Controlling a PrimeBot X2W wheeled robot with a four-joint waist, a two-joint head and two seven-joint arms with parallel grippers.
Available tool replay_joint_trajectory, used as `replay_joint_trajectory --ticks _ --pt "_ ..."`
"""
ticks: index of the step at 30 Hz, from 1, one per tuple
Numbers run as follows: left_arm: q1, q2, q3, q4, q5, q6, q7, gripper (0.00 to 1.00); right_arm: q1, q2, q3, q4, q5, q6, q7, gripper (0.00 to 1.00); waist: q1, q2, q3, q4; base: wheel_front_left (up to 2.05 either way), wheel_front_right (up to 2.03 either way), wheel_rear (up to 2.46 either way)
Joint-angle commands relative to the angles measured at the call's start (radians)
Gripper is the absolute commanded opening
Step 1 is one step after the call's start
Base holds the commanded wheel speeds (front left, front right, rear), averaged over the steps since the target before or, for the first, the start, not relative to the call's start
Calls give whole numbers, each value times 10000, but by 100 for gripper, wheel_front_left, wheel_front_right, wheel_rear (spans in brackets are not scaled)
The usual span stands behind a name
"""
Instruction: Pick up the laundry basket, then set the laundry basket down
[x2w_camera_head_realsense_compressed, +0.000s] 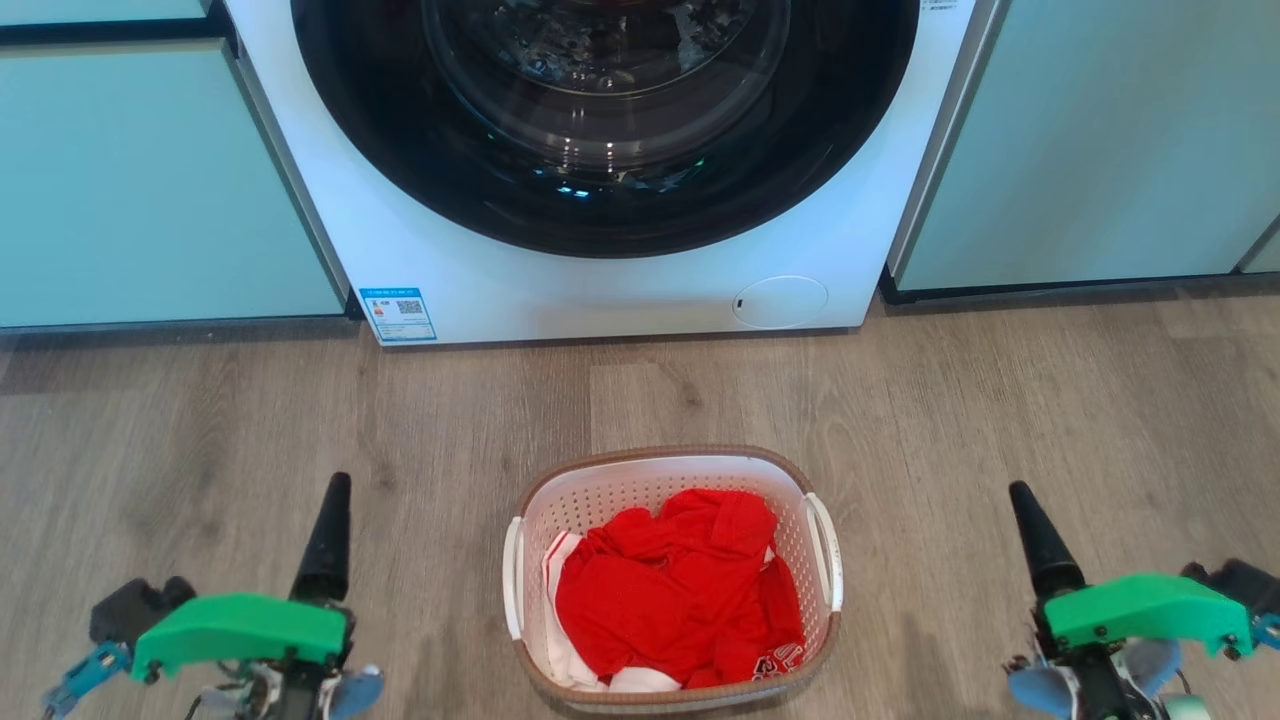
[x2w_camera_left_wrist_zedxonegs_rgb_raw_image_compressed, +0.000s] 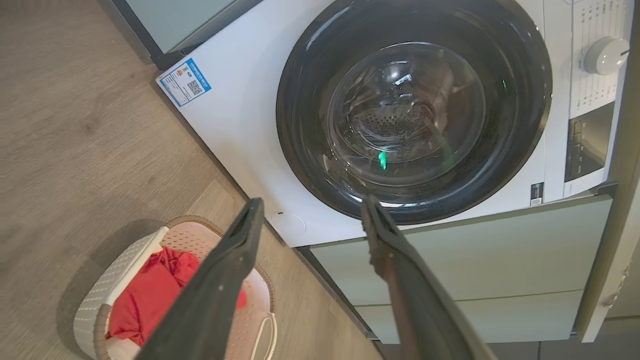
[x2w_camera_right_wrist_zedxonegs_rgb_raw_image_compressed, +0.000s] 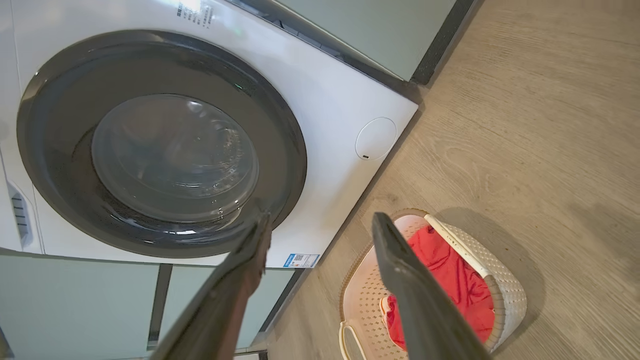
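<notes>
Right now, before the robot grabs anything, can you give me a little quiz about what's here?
1. True or false: the laundry basket stands on the floor in front of the washing machine.
2. Most of the clothes in the basket are: A blue, B red, C green?
3. Fill in: the left gripper and right gripper are both ____.
Key: 1 true; 2 B; 3 open.
</notes>
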Motion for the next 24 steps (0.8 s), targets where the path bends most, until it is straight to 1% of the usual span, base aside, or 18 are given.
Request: replay_joint_trajectory --ticks 1,7,8,9,14,17,18,19,20,24 --pt "-437 129 35 -433 331 11 -115 100 -498 -82 147 -417 -355 10 -140 100 0 -1 1 0 0 0 0" --pt "-411 136 -123 -624 1534 171 -294 100 -481 -90 404 -662 -1486 11 -316 100 0 -1 10 -10 0 0 0" --pt "-411 136 -123 -624 1534 171 -294 100 -481 -90 404 -662 -1486 11 -316 100 0 -1 10 -10 0 0 0" --pt "-395 139 -165 -675 1903 230 -353 100 -467 -93 480 -735 -1828 11 -375 100 0 -1 13 -13 0 0 0" --pt "-353 144 -268 -760 2812 346 -502 100 -441 -100 651 -919 -2698 13 -522 100 0 -1 26 -16 0 0 0" --pt "-318 152 -319 -808 3292 389 -591 100 -409 -104 723 -999 -3121 13 -610 100 0 -1 30 -17 0 0 0" --pt "-318 152 -319 -808 3292 389 -591 100 -409 -104 723 -999 -3121 13 -610 100 0 -1 30 -17 0 0 0" --pt "-295 183 -353 -830 3594 403 -650 100 -385 -106 765 -1039 -3379 14 -668 100 0 -1 33 -17 0 0 0" --pt "-295 183 -353 -830 3594 403 -650 100 -385 -106 765 -1039 -3379 14 -668 100 0 -1 33 -17 0 0 0" --pt "-237 222 -398 -880 4142 467 -769 100 -344 -111 866 -1085 -3873 14 -786 100 0 -1 34 -17 0 0 0"
